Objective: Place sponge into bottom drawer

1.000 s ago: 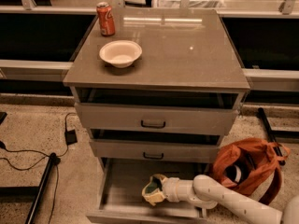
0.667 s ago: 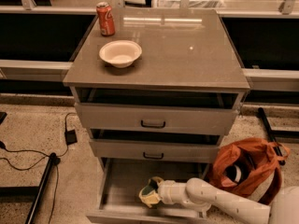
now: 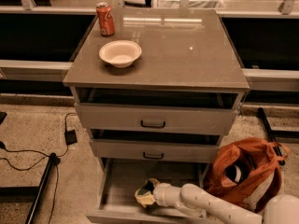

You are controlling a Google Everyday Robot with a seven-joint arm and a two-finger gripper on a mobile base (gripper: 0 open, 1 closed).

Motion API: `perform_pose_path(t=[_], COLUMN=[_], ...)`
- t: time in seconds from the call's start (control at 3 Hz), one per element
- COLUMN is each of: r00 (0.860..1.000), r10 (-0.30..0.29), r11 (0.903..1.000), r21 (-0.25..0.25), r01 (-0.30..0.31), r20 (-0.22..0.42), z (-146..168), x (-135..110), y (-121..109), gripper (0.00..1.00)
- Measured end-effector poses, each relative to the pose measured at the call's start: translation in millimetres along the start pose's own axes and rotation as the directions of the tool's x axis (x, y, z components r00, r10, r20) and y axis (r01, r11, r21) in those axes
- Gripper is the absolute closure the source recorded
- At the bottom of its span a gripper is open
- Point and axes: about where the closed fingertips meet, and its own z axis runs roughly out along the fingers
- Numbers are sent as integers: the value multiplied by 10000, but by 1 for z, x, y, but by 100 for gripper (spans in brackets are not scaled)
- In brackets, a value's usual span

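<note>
The bottom drawer [image 3: 122, 177] is pulled out below the two upper drawers; it is a shallow grey tray with a flat floor. My gripper [image 3: 148, 193] reaches in from the lower right on a white arm and sits low inside the drawer, near its front middle. It is opening around the sponge [image 3: 145, 192], a small yellow piece with a dark green face, just above or on the drawer floor.
A white bowl [image 3: 120, 53] and a red soda can [image 3: 105, 18] stand on the cabinet top [image 3: 187, 55]. An orange bag [image 3: 245, 171] lies on the floor right of the drawer. Black cables [image 3: 28, 157] and a stand leg lie at the left.
My gripper has moved left and lower into the bottom drawer and is opening to release the sponge. Nothing else has moved.
</note>
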Motion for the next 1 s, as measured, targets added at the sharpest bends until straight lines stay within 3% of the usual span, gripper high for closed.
perform_pose_path(t=[0.33,1.0], r00=[10000,10000], r10=[39,39], r11=[10000,10000], r21=[-12,-13], r01=[-39,-39], r20=[27,27], z=[2,2], x=[2,2], y=[0,0], gripper=[4,0])
